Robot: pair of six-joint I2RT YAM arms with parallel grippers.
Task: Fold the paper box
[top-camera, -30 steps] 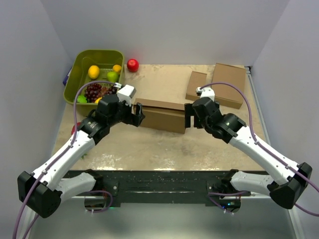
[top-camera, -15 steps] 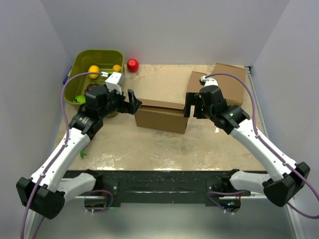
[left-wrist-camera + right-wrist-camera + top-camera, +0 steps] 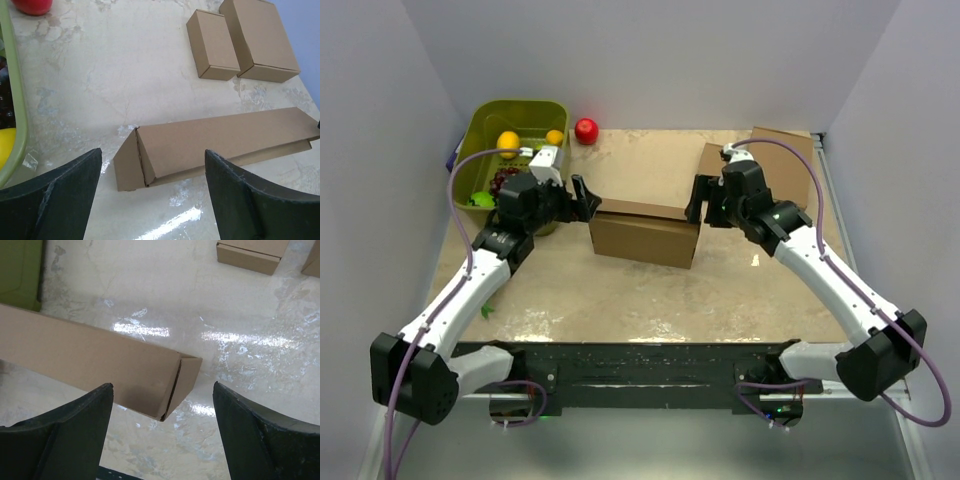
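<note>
The paper box (image 3: 645,232) stands near the middle of the table as a long brown cardboard block with its top shut. My left gripper (image 3: 585,198) hovers open just off the box's left end, touching nothing. My right gripper (image 3: 700,200) hovers open off the right end. In the left wrist view the paper box (image 3: 215,140) lies beyond my left gripper (image 3: 152,155), its folded end flap facing me. In the right wrist view the paper box's (image 3: 90,360) end corner shows below and between the fingers of my right gripper (image 3: 163,386), clear of both.
A small narrow brown box (image 3: 715,172) and a medium flat brown box (image 3: 782,165) lie at the back right. A green bin (image 3: 480,130) with fruit stands at the back left, just behind my left arm. A red apple (image 3: 586,130) sits beside it.
Both grippers have drawn back from the box's ends, toward the rear of the table. The box has stayed where it was.
</note>
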